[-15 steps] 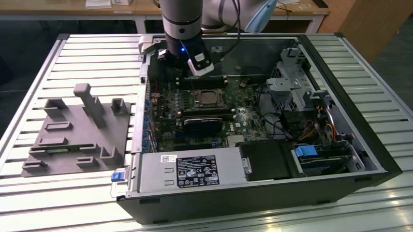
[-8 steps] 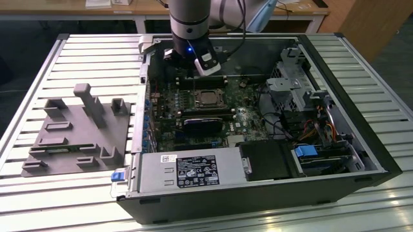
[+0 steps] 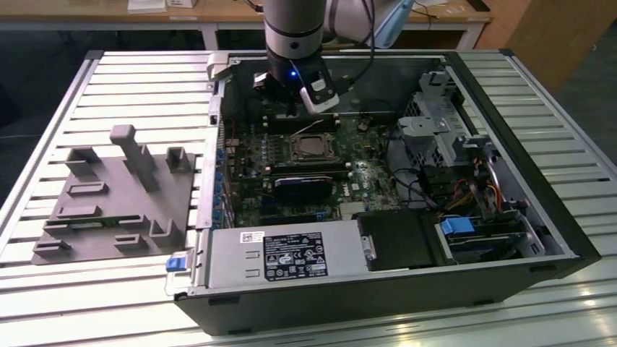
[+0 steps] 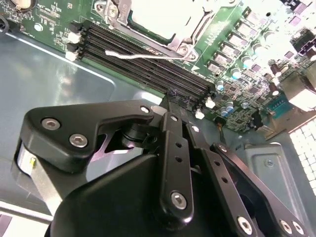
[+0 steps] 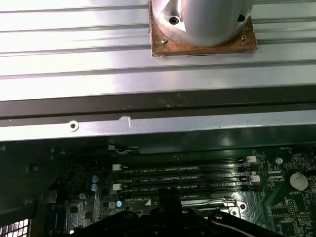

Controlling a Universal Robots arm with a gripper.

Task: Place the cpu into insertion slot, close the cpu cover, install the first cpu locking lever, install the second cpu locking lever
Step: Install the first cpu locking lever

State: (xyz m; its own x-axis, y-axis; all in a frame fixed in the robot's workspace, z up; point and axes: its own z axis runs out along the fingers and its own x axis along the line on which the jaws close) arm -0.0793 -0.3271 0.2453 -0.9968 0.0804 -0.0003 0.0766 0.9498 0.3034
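Observation:
The cpu lies flat in the insertion slot on the motherboard, its pale metal top showing in the second wrist view. The cpu cover sits as a silvery frame around it. A thin bright locking lever stands off the socket and crosses over the long black memory slots. My gripper hangs inside the case just beyond the socket, over the memory slots. Its black fingertips meet, shut on nothing. The gripper is apart from the lever.
The open computer case lies on a slatted metal table. A black heatsink block sits near the socket, a power supply at the front, drive bays and cables on the exterior view's right. A grey fixture stands outside the case.

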